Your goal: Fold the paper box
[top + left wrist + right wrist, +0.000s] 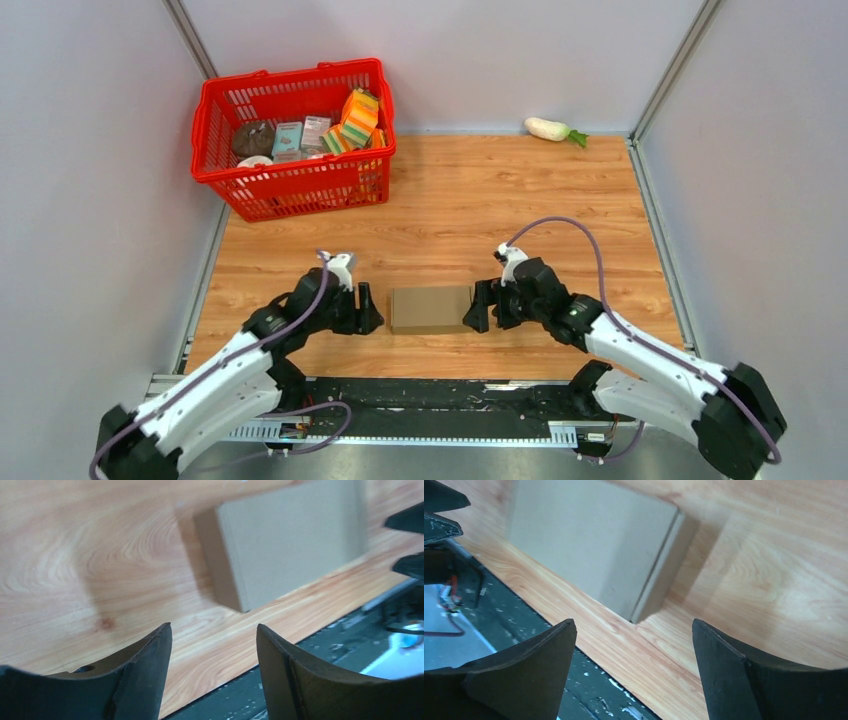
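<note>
Since the paper box (pixel 431 309) is seen closed and flat on the table (pixel 500 200) between the left gripper (pixel 368 309) and the right gripper (pixel 477 308), both with jaws spread apart and empty, folding is judged done.

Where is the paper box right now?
In the top view the paper box lies flat near the front edge of the table, centred between both arms' open jaws, touching neither.
</note>
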Robot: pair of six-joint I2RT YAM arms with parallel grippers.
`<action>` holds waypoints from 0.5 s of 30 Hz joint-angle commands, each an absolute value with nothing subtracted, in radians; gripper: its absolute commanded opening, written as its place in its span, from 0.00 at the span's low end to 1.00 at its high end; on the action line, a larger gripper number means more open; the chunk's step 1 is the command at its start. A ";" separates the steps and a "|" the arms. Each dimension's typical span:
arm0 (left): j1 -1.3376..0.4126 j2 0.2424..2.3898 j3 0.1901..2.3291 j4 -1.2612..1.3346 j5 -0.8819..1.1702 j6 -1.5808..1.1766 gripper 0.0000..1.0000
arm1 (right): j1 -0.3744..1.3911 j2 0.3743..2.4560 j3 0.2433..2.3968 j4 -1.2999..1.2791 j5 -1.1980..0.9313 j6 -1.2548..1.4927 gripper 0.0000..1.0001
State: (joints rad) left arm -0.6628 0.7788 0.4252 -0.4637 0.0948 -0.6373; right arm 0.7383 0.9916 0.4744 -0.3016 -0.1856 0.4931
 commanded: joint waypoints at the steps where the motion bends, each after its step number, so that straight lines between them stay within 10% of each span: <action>1: -0.663 0.531 0.480 -0.544 0.066 -0.667 0.72 | 0.738 0.836 0.523 -0.391 -0.164 0.517 0.91; 15: -0.663 0.569 0.854 -0.483 0.064 -0.525 0.68 | 0.730 0.735 0.965 -0.767 0.333 0.431 1.00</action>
